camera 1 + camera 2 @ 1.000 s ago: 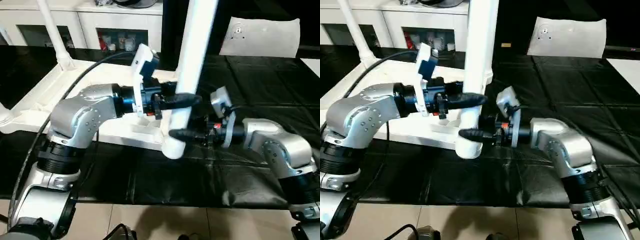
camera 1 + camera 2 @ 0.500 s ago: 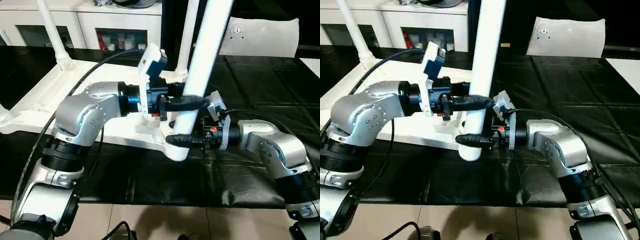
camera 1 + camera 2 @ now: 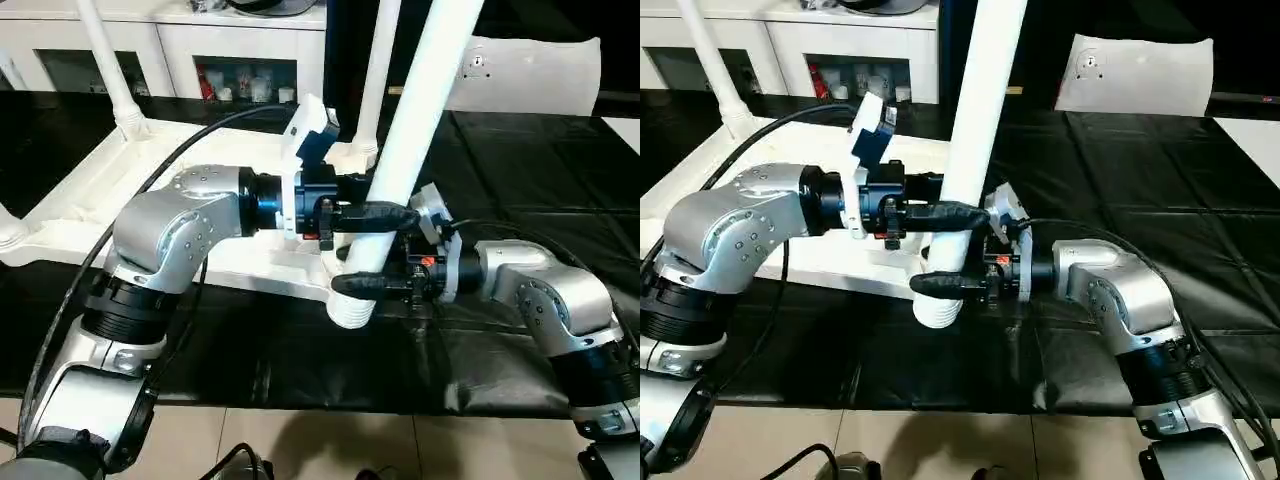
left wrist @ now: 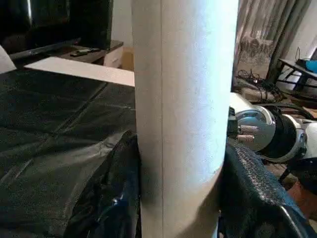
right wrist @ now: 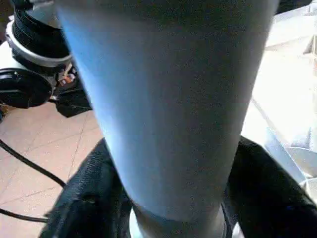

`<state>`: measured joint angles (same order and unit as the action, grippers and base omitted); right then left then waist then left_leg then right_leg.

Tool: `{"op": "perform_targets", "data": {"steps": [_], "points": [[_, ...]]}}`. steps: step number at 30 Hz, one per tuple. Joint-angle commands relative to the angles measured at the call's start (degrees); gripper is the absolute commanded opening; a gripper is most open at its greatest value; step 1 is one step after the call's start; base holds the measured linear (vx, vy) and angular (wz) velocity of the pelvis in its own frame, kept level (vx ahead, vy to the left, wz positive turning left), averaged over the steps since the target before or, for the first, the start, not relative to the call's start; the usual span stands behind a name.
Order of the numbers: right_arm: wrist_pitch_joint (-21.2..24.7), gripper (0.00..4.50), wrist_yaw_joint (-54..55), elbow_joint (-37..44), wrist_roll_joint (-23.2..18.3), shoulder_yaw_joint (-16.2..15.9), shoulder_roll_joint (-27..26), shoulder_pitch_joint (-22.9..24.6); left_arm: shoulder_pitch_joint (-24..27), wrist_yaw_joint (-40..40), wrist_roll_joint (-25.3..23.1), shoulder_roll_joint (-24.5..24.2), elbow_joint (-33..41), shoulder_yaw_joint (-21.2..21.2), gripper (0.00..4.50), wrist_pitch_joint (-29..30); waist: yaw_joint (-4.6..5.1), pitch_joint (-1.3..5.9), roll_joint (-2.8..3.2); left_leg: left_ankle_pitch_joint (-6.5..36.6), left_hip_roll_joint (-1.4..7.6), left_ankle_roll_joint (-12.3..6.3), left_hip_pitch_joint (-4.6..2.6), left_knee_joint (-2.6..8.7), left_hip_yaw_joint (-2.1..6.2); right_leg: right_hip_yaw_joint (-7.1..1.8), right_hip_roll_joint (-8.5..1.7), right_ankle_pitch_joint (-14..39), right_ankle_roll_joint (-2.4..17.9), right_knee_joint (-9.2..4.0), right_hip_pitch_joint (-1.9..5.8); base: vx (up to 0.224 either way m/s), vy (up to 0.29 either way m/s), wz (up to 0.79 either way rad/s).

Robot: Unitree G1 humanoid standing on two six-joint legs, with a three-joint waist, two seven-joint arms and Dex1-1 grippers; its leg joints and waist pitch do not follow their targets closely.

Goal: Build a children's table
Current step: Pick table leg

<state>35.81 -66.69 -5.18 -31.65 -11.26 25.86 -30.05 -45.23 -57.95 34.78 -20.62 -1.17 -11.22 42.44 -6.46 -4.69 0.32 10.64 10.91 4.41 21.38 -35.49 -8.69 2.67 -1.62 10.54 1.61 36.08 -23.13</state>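
Observation:
The white tabletop (image 3: 90, 190) lies underside up on the left of the black work table. Two white legs stand in its far corner sockets, one at the back left (image 3: 105, 60) and one at the back right (image 3: 375, 70). Both grippers hold a third leg (image 3: 425, 110) over the near right corner, leaning right, its thick end (image 3: 350, 305) low by the tabletop's edge. My left gripper (image 3: 385, 214) is shut on it, and my right gripper (image 3: 360, 283) is shut on it just below. In the wrist views black fingers (image 4: 252, 188) (image 5: 84, 198) press both sides of the leg (image 4: 183, 99) (image 5: 168, 99).
The black-covered work table (image 3: 520, 170) stretches to the right, its front edge near me above the tiled floor (image 3: 300, 440). A white glass-door cabinet (image 3: 200, 40) stands behind. A white sheet (image 3: 530, 75) leans at the back right. A black cable (image 3: 150, 165) arcs over my left arm.
The held leg has tipped from nearly upright to leaning right. My left gripper has shifted right with it, and my right gripper has moved in closer under it.

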Motion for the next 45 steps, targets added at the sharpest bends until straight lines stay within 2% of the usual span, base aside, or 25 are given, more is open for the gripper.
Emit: {"op": "perform_targets", "data": {"steps": [1,8,15,16,18,20,21,23,26,27,32,33,34,38,39,40,41,43,44,45], "points": [[0.4,2.37,-0.2,0.8,-0.4,0.3,0.3,-0.4,-1.5,-0.5,-0.9,-0.1,0.6,-0.3,1.86,-0.5,-0.07,5.07,-0.63,4.8,1.46,-1.1,-0.14,3.52,-0.1,-2.67,-5.25,14.8,8.4,-4.63,3.62,0.0,0.0,0.0],[0.4,2.02,-0.4,0.4,0.3,0.1,0.0,-0.2,-1.8,0.2,-0.8,0.4,0.3,0.0,1.86,0.1,-0.1,5.1,-0.62,4.8,1.46,-1.09,-0.15,3.48,-0.12,-2.67,-5.28,14.4,8.7,-4.6,3.63,0.0,0.0,0.0],[0.3,1.96,-0.4,0.3,0.5,-0.1,-0.3,-0.1,-2.5,3.1,-0.4,2.1,-0.3,1.9,1.86,0.9,-0.14,5.1,-0.67,4.6,1.41,-1.25,-0.11,3.43,-0.14,-2.64,-5.26,14.5,8.6,-4.63,3.66,0.0,0.0,0.0],[0.3,1.94,-0.4,0.2,0.6,-0.1,-0.4,-0.1,-2.7,3.3,0.3,2.6,-0.3,2.5,2.21,1.5,-0.14,5.1,-0.69,4.6,1.39,-1.33,-0.09,3.41,-0.16,-2.64,-5.27,14.7,8.5,-4.68,3.68,0.0,0.0,0.0],[0.2,1.94,-0.3,0.2,0.7,-0.1,-0.4,0.0,-2.8,2.8,2.0,3.1,0.5,3.3,2.56,2.1,-0.2,5.14,-0.7,4.3,1.36,-1.34,-0.03,3.38,-0.14,-2.63,-5.28,14.5,8.6,-4.6,3.72,0.0,0.0,0.0],[0.1,1.94,-0.1,0.1,0.8,-0.1,-0.5,0.0,-2.9,3.2,5.4,4.5,1.4,5.4,2.55,4.0,-0.21,5.14,-0.52,4.4,1.29,-1.36,0.01,3.32,-0.15,-2.54,-5.3,14.2,9.0,-4.73,3.72,0.0,0.0,0.0],[0.0,1.94,0.1,0.2,0.8,0.0,-0.7,0.1,-3.0,5.3,9.9,6.7,2.3,8.4,2.61,6.5,-0.15,5.14,-0.64,4.4,1.26,-1.32,0.03,3.25,-0.22,-2.56,-5.29,14.2,9.2,-4.68,3.78,0.0,0.0,0.0],[0.0,1.92,0.2,0.2,0.8,0.0,-0.7,0.1,-3.1,6.1,11.2,7.6,2.5,9.4,2.91,7.2,-0.26,5.19,-0.8,4.3,1.23,-1.43,0.11,3.15,-0.22,-2.51,-5.22,13.5,9.9,-4.56,3.81,0.0,0.0,0.0],[-0.2,1.92,0.5,0.1,1.1,0.1,-1.0,0.3,-3.0,8.2,13.8,9.7,2.7,11.8,2.99,8.5,-0.31,5.14,-0.8,4.4,1.18,-1.9,0.08,3.16,-0.18,-2.45,-5.14,15.0,8.8,-4.74,3.74,0.0,0.0,0.0],[-0.4,1.92,0.7,0.0,1.3,0.1,-1.2,0.4,-2.8,9.1,14.5,10.5,2.9,12.5,3.16,8.6,-0.26,5.09,-0.78,4.5,1.23,-1.94,0.06,3.2,-0.17,-2.46,-5.11,15.2,8.8,-4.84,3.68,0.0,0.0,0.0],[-1.6,1.92,2.2,-0.9,2.2,0.4,-2.1,0.3,-1.3,13.2,13.9,12.8,4.8,12.6,3.53,8.8,-0.27,5.07,-0.91,4.5,1.3,-2.0,0.06,3.24,-0.09,-2.44,-5.13,16.1,8.0,-4.91,3.67,0.0,0.0,0.0],[-1.9,1.92,2.6,-1.1,2.5,0.4,-2.4,0.2,-1.0,14.0,13.7,13.2,5.1,12.4,3.53,8.7,-0.28,5.09,-0.87,4.4,1.33,-2.0,0.06,3.24,-0.09,-2.45,-5.13,15.9,8.0,-4.88,3.68,0.0,0.0,0.0],[-2.3,1.92,3.1,-1.3,2.7,0.5,-2.6,0.1,-0.8,14.4,13.4,13.5,5.5,12.1,3.74,8.4,-0.23,5.08,-0.69,4.4,1.38,-1.88,0.04,3.23,-0.08,-2.48,-5.12,15.6,8.2,-4.89,3.56,0.0,0.0,0.0],[-3.9,1.92,6.2,-2.6,3.5,1.5,-4.4,-0.1,0.3,16.7,13.1,15.2,7.1,12.1,3.96,7.3,-0.15,5.11,-0.66,4.8,1.38,-1.64,0.02,3.27,-0.08,-2.5,-5.15,15.2,8.4,-4.91,3.62,0.0,0.0,0.0],[-4.4,1.92,7.9,-2.6,3.4,2.5,-5.4,0.3,0.8,18.3,14.4,16.3,7.6,13.8,4.08,6.9,-0.18,5.11,-0.13,4.9,1.36,-1.55,0.0,3.25,-0.01,-2.49,-5.12,14.9,8.6,-4.82,3.59,0.0,0.0,0.0],[-4.8,1.92,8.5,-2.5,3.3,3.0,-5.8,0.5,0.9,18.7,15.1,16.6,7.6,14.6,4.18,6.9,-0.06,5.11,-0.46,5.2,1.33,-1.56,-0.02,3.24,-0.09,-2.48,-5.09,14.7,8.6,-4.99,3.67,0.0,0.0,0.0],[-5.2,1.92,9.7,-2.3,3.1,3.9,-6.5,0.9,1.2,19.5,16.1,16.9,7.6,15.9,4.24,7.2,-0.2,5.09,0.33,5.3,1.29,-1.5,-0.03,3.22,0.02,-2.48,-5.11,14.8,8.8,-4.91,3.59,0.0,0.0,0.0],[-4.9,1.92,11.1,-2.0,2.3,5.0,-7.4,1.3,1.6,19.7,16.8,17.1,7.4,17.1,4.41,6.6,-0.03,5.1,-0.13,5.6,1.25,-1.47,-0.04,3.34,0.01,-2.42,-4.98,14.7,8.8,-5.04,3.7,0.0,0.0,0.0],[-4.4,1.92,14.3,-0.9,0.7,7.4,-9.3,2.2,3.3,21.3,18.5,18.0,5.6,20.5,4.41,5.5,0.09,5.06,0.41,6.3,1.21,-1.27,-0.02,3.26,-0.01,-2.41,-4.89,14.8,8.9,-5.21,3.55,0.0,0.0,0.0],[-4.3,1.92,15.0,-0.3,0.1,8.0,-9.9,2.6,3.8,21.5,18.9,18.2,5.2,21.2,4.47,5.2,0.05,5.04,0.32,6.4,1.14,-1.28,-0.01,3.3,-0.01,-2.43,-4.95,14.8,8.9,-5.3,3.59,0.0,0.0,0.0]]}}
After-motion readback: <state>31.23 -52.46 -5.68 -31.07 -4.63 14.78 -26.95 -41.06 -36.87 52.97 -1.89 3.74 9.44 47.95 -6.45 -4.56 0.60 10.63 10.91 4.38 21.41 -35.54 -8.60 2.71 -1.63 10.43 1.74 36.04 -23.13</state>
